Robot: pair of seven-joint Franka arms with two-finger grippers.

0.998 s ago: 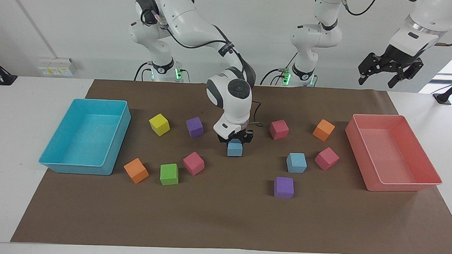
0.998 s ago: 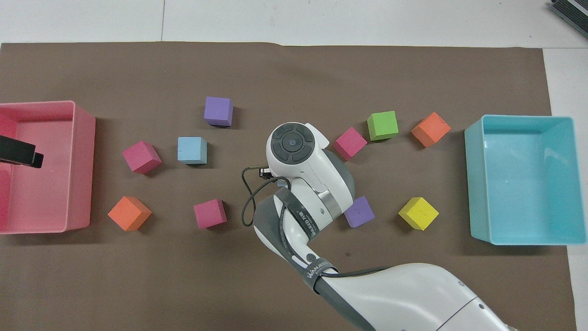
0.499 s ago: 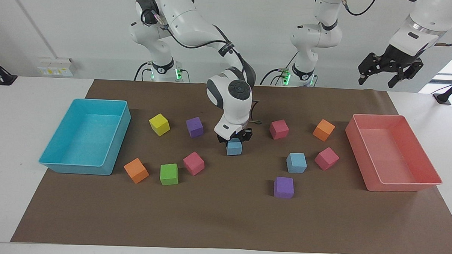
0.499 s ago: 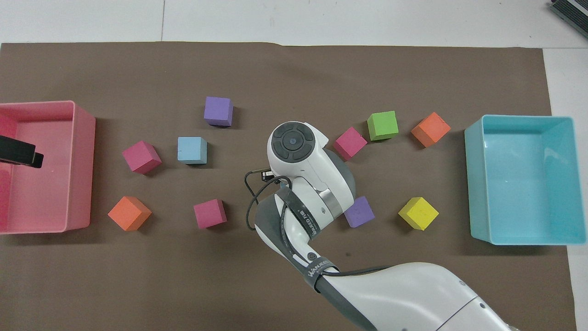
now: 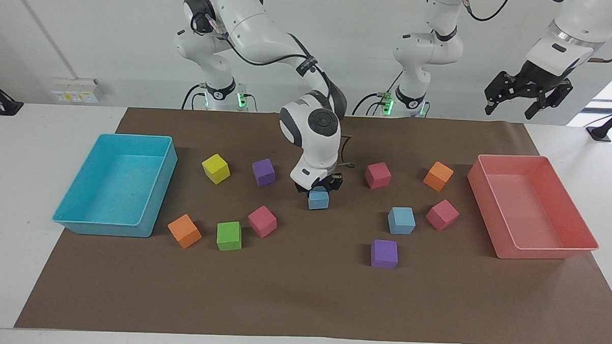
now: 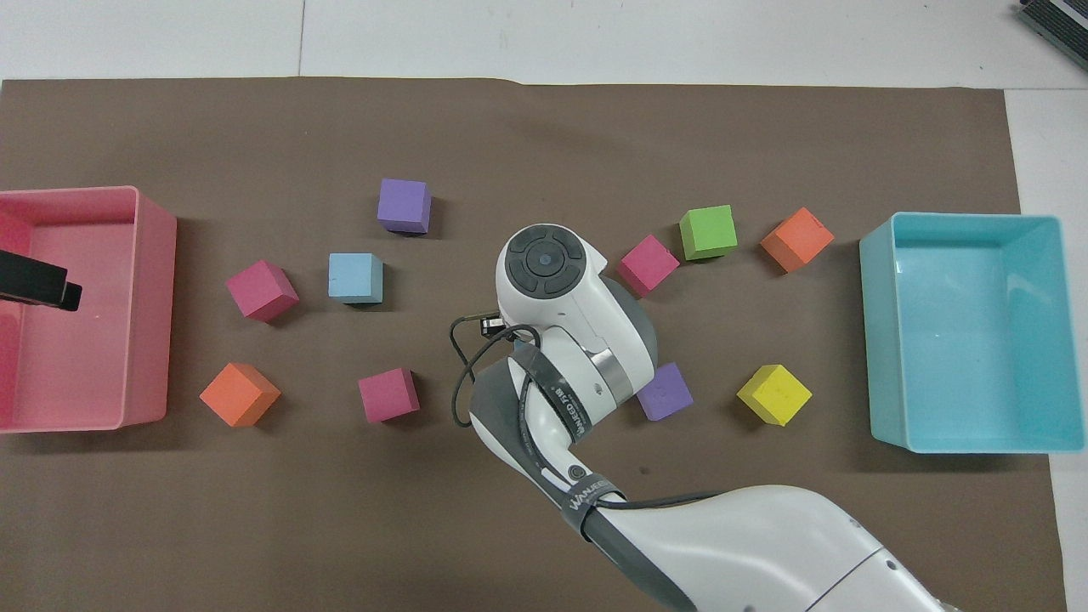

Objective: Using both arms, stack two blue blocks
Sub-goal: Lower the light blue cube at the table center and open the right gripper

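Note:
My right gripper is shut on a sky-blue block and holds it just above the middle of the brown mat. The right arm hides this block in the overhead view. The second blue block rests on the mat toward the left arm's end, beside a pink cube. My left gripper hangs open and high in the air over the pink tray's end of the table, and only its dark tip shows in the overhead view.
A turquoise tray stands at the right arm's end and a pink tray at the left arm's end. Yellow, purple, pink, orange, green and other cubes lie scattered between them.
The right gripper has moved slightly sideways with the blue block in its grip. The left arm has not moved.

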